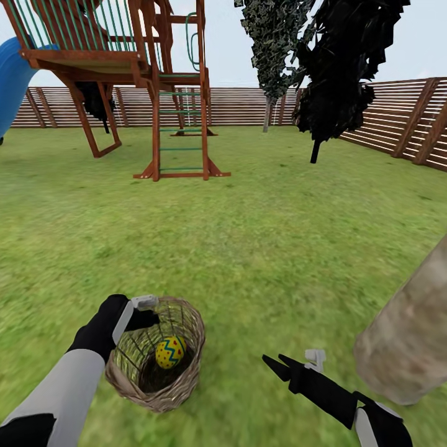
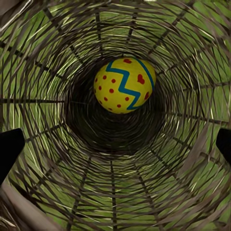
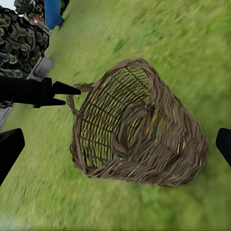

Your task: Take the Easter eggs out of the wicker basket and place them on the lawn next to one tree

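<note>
basket (image 1: 177, 385) on lawn (image 1: 261, 236): one egg (image 1: 169, 352) inside. left gripper (image 1: 148, 310) at rim, spread, empty. right gripper (image 1: 282, 363) spread, empty.

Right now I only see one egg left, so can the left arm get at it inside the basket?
Probably yes: the left gripper sits open at the wicker basket mouth, facing the egg, nothing between.
</note>
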You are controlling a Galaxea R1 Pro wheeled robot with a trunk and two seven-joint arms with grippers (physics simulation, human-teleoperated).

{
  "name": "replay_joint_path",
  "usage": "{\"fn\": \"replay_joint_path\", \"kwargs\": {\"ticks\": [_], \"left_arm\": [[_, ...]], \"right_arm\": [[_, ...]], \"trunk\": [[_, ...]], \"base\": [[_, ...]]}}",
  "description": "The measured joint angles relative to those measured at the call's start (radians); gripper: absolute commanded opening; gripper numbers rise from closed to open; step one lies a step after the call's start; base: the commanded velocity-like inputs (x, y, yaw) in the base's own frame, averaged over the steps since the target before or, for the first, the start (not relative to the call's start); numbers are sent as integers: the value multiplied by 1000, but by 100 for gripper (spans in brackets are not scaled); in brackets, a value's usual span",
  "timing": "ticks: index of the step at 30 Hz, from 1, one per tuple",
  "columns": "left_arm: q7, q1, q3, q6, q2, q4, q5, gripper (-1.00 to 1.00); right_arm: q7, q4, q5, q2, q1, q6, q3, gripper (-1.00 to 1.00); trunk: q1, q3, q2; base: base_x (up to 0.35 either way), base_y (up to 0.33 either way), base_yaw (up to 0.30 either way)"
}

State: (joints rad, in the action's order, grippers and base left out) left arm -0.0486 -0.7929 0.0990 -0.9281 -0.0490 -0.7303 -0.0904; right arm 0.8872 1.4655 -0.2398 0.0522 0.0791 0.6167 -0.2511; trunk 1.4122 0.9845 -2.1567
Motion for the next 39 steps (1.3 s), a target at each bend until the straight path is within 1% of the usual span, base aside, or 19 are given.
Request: {"fn": "replay_joint_path", "kwargs": {"ticks": [14, 39], "left_arm": [[0, 0, 0, 0, 0, 5, 2, 100], [0, -1, 0, -2, -2, 7, 4, 100]], "right_arm": [[-1, -1, 0, 0, 0, 0, 0, 100], [5, -1, -1, -1, 0, -8, -3, 100]], "trunk": [[0, 0, 0], [0, 0, 0]], "base": [[100, 31, 0], [14, 4, 0]]}}
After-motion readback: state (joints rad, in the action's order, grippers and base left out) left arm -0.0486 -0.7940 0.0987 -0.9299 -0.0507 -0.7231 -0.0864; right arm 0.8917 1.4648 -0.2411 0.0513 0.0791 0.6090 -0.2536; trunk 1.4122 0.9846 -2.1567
